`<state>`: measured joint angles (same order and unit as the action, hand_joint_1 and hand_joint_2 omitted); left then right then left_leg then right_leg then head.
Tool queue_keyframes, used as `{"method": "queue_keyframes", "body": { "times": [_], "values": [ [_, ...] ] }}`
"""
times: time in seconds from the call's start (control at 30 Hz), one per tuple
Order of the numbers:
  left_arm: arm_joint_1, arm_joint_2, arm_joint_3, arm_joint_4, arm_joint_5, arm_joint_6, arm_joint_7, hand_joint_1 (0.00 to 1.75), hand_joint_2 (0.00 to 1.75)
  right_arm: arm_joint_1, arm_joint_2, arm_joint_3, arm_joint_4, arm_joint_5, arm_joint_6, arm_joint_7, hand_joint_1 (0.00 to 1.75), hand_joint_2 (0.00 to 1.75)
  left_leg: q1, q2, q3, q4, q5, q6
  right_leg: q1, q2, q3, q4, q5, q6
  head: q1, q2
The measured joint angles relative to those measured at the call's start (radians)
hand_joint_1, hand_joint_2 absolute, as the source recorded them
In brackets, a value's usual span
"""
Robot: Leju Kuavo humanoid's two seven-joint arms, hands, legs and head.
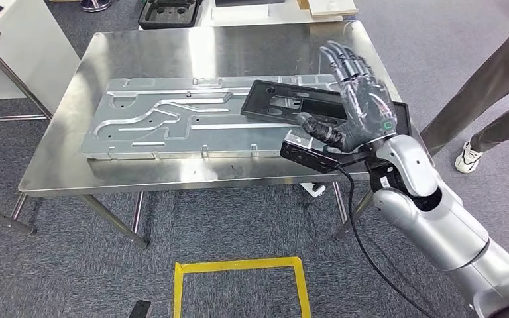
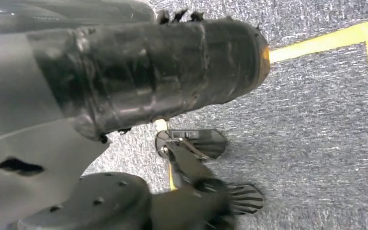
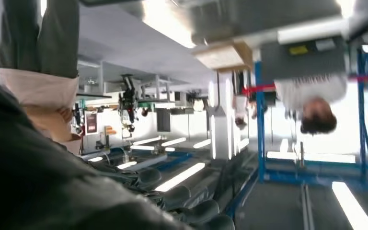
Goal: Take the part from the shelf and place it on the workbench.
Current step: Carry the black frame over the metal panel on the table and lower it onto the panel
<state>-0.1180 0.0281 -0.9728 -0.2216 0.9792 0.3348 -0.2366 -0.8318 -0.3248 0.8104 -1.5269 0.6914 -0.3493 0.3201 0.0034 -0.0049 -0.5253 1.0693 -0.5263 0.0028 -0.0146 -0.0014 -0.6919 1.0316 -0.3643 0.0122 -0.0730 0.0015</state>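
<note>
Raised over the black part point(image 1: 325, 109), the right hand point(image 1: 358, 106) is seen with fingers point(image 1: 344, 63) spread, gripping nothing, so it is best withdrawn back toward the robot, off the counter point(image 1: 172, 50).

part point(image 1: 291, 101) on metal panel point(image 1: 172, 119), panel on workbench point(image 1: 59, 159)

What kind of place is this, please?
Probably a factory or workshop floor: a steel workbench with a stamped metal panel on it, yellow floor tape and blue racking.
</note>
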Motion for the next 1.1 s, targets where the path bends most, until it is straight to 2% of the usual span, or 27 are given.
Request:
{"method": "queue_keyframes", "body": {
  "times": [0.03,0.13,0.17,0.2,0.27,0.3,0.33,0.37,0.4,0.43,0.5,0.53,0.57,0.6,0.63,0.67,0.77,0.8,0.83,0.87,0.9,0.93,0.97,1.0,1.03,1.07,1.1],
  "values": [
    [-0.001,-0.001,0.0,0.0,0.002,0.0,0.0,0.0,0.0,0.013,-0.005,-0.016,-0.029,-0.001,-0.017,-0.001,0.0,0.0,-0.003,-0.001,0.023,-0.036,-0.013,0.004,0.001,-0.002,0.0,-0.003,0.008,0.006,-0.001,0.0],
    [0.002,-0.008,0.0,0.0,0.012,0.003,0.006,0.0,0.0,0.091,-0.019,-0.07,-0.121,0.011,-0.108,-0.02,0.0,0.0,-0.002,0.0,0.018,-0.056,0.007,0.022,0.003,-0.003,0.004,-0.012,0.022,0.022,-0.001,0.0],
    [0.003,-0.01,0.0,0.0,0.015,0.005,0.012,0.0,0.0,0.131,-0.024,-0.091,-0.155,0.021,-0.145,-0.03,0.0,0.0,0.001,0.002,0.011,-0.06,0.019,0.03,0.003,-0.001,-0.003,0.004,-0.005,0.027,0.001,0.0],
    [0.005,-0.012,0.0,0.0,0.016,0.008,0.018,0.0,0.0,0.174,-0.031,-0.113,-0.189,0.03,-0.179,-0.04,0.0,0.0,0.003,0.004,0.002,-0.062,0.032,0.039,0.002,0.001,-0.015,0.039,-0.052,0.03,0.004,0.0],
    [0.006,-0.014,0.0,0.0,0.019,0.016,0.032,0.0,0.0,0.27,-0.043,-0.161,-0.257,0.039,-0.245,-0.066,0.0,0.0,0.0,0.006,-0.026,-0.062,0.056,0.051,0.003,0.002,-0.045,0.165,-0.164,0.034,0.008,0.0],
    [0.007,-0.015,0.0,0.0,0.022,0.019,0.036,0.0,0.0,0.315,-0.045,-0.183,-0.283,0.034,-0.272,-0.082,0.0,0.0,-0.003,0.006,-0.041,-0.061,0.066,0.054,0.003,0.002,-0.053,0.226,-0.191,0.035,0.009,0.0],
    [0.007,-0.016,0.0,0.0,0.026,0.02,0.038,0.0,0.0,0.36,-0.046,-0.204,-0.305,0.024,-0.298,-0.101,0.0,0.0,-0.005,0.006,-0.058,-0.059,0.077,0.054,0.003,0.002,-0.051,0.267,-0.192,0.034,0.009,0.0],
    [0.007,-0.017,0.0,0.0,0.03,0.021,0.037,0.0,0.0,0.403,-0.046,-0.226,-0.322,0.01,-0.317,-0.125,0.0,0.0,-0.007,0.006,-0.074,-0.056,0.087,0.054,0.003,0.002,-0.032,0.275,-0.172,0.033,0.009,0.0],
    [0.007,-0.019,0.0,0.0,0.034,0.021,0.034,0.0,0.0,0.445,-0.044,-0.249,-0.341,-0.009,-0.331,-0.154,0.0,0.0,-0.009,0.006,-0.091,-0.053,0.097,0.054,0.004,0.001,0.003,0.249,-0.146,0.029,0.009,0.0],
    [0.007,-0.021,0.0,0.0,0.038,0.022,0.031,0.0,0.0,0.485,-0.04,-0.273,-0.36,-0.032,-0.339,-0.19,0.0,0.0,-0.011,0.005,-0.104,-0.049,0.105,0.052,0.006,0.001,0.056,0.193,-0.132,0.022,0.009,0.0],
    [0.007,-0.026,0.0,0.0,0.044,0.026,0.023,0.0,0.0,0.564,-0.021,-0.325,-0.399,-0.106,-0.345,-0.286,0.0,0.0,-0.016,0.004,-0.122,-0.043,0.121,0.046,0.013,-0.002,0.171,0.045,-0.15,0.01,0.008,0.0],
    [0.007,-0.028,0.0,0.0,0.046,0.028,0.02,0.0,0.0,0.602,-0.006,-0.351,-0.413,-0.153,-0.346,-0.34,0.0,0.0,-0.016,0.004,-0.125,-0.043,0.129,0.041,0.017,-0.003,0.207,-0.009,-0.164,0.006,0.009,0.0],
    [0.007,-0.029,0.0,0.0,0.047,0.031,0.018,0.0,0.0,0.642,0.01,-0.378,-0.422,-0.204,-0.346,-0.394,0.0,0.0,-0.016,0.003,-0.126,-0.047,0.139,0.036,0.021,-0.005,0.221,-0.039,-0.169,0.003,0.011,0.0],
    [0.008,-0.03,0.0,0.0,0.047,0.034,0.019,0.0,0.0,0.683,0.027,-0.404,-0.426,-0.248,-0.347,-0.441,0.0,0.0,-0.016,0.003,-0.128,-0.05,0.147,0.03,0.02,-0.007,0.216,-0.045,-0.161,0.0,0.012,0.0],
    [0.009,-0.031,0.0,0.0,0.048,0.036,0.019,0.0,0.0,0.723,0.043,-0.429,-0.428,-0.287,-0.348,-0.48,0.0,0.0,-0.014,0.002,-0.132,-0.049,0.143,0.024,0.018,-0.01,0.208,-0.05,-0.15,-0.005,0.016,0.0],
    [0.01,-0.031,0.0,0.0,0.05,0.038,0.021,0.0,0.0,0.76,0.059,-0.452,-0.426,-0.32,-0.348,-0.513,0.0,0.0,-0.013,0.001,-0.141,-0.036,0.12,0.017,0.014,-0.013,0.198,-0.052,-0.138,-0.012,0.016,0.0],
    [0.013,-0.035,0.0,0.001,0.057,0.046,0.026,0.0,0.0,0.845,0.106,-0.5,-0.41,-0.399,-0.349,-0.587,0.0,0.0,-0.005,0.001,-0.182,0.102,-0.032,-0.003,0.008,-0.015,0.158,-0.055,-0.103,-0.026,0.008,0.0],
    [0.013,-0.036,0.0,0.001,0.06,0.049,0.027,0.0,0.0,0.867,0.119,-0.512,-0.401,-0.416,-0.349,-0.603,0.0,0.0,-0.002,0.001,-0.189,0.161,-0.064,-0.007,0.007,-0.015,0.143,-0.053,-0.091,-0.025,0.006,0.0],
    [0.012,-0.036,0.0,0.001,0.063,0.051,0.028,0.0,0.0,0.889,0.131,-0.524,-0.388,-0.427,-0.349,-0.615,0.0,0.0,0.0,0.001,-0.187,0.203,-0.068,-0.011,0.007,-0.016,0.127,-0.051,-0.079,-0.024,0.006,0.0],
    [0.011,-0.036,0.0,0.001,0.068,0.053,0.029,0.0,0.0,0.909,0.144,-0.535,-0.372,-0.439,-0.348,-0.626,0.0,0.0,0.002,0.001,-0.173,0.221,-0.048,-0.013,0.005,-0.017,0.109,-0.048,-0.068,-0.021,0.005,0.0],
    [0.009,-0.036,0.0,0.001,0.074,0.055,0.03,0.0,0.0,0.928,0.157,-0.547,-0.354,-0.456,-0.348,-0.638,0.0,0.0,0.003,0.001,-0.142,0.207,-0.014,-0.016,0.003,-0.017,0.091,-0.042,-0.057,-0.018,0.005,0.0],
    [0.009,-0.036,0.0,0.001,0.08,0.057,0.03,0.0,0.0,0.945,0.17,-0.56,-0.333,-0.479,-0.348,-0.654,0.0,0.0,0.005,0.001,-0.094,0.161,0.014,-0.018,0.001,-0.017,0.072,-0.035,-0.047,-0.013,0.005,0.0],
    [0.008,-0.037,0.001,0.001,0.085,0.059,0.03,0.0,0.0,0.961,0.183,-0.573,-0.311,-0.51,-0.346,-0.672,0.0,0.0,0.005,0.0,-0.035,0.09,0.018,-0.019,0.0,-0.016,0.056,-0.027,-0.039,-0.008,0.004,0.0],
    [0.007,-0.037,0.001,0.001,0.089,0.062,0.028,0.0,0.0,0.973,0.194,-0.584,-0.286,-0.553,-0.339,-0.687,0.0,0.0,0.003,-0.002,0.019,0.015,0.004,-0.016,0.0,-0.016,0.044,-0.02,-0.031,-0.001,0.004,0.0],
    [0.006,-0.038,0.001,0.001,0.093,0.064,0.025,0.0,0.0,0.98,0.203,-0.592,-0.256,-0.616,-0.32,-0.696,0.0,0.0,0.001,-0.003,0.055,-0.043,-0.016,-0.01,0.001,-0.016,0.038,-0.016,-0.023,0.005,0.004,0.0],
    [0.005,-0.039,0.002,0.001,0.096,0.066,0.022,0.0,0.0,0.984,0.208,-0.597,-0.219,-0.698,-0.29,-0.698,0.0,0.0,-0.002,-0.004,0.071,-0.076,-0.032,-0.003,0.001,-0.016,0.036,-0.017,-0.014,0.011,0.004,0.0],
    [0.005,-0.04,0.002,0.001,0.1,0.068,0.018,0.0,0.0,0.985,0.211,-0.599,-0.177,-0.793,-0.25,-0.697,0.0,0.0,-0.003,-0.004,0.069,-0.085,-0.032,0.008,0.002,-0.016,0.034,-0.019,-0.004,0.017,0.005,0.0]
  ]
}}
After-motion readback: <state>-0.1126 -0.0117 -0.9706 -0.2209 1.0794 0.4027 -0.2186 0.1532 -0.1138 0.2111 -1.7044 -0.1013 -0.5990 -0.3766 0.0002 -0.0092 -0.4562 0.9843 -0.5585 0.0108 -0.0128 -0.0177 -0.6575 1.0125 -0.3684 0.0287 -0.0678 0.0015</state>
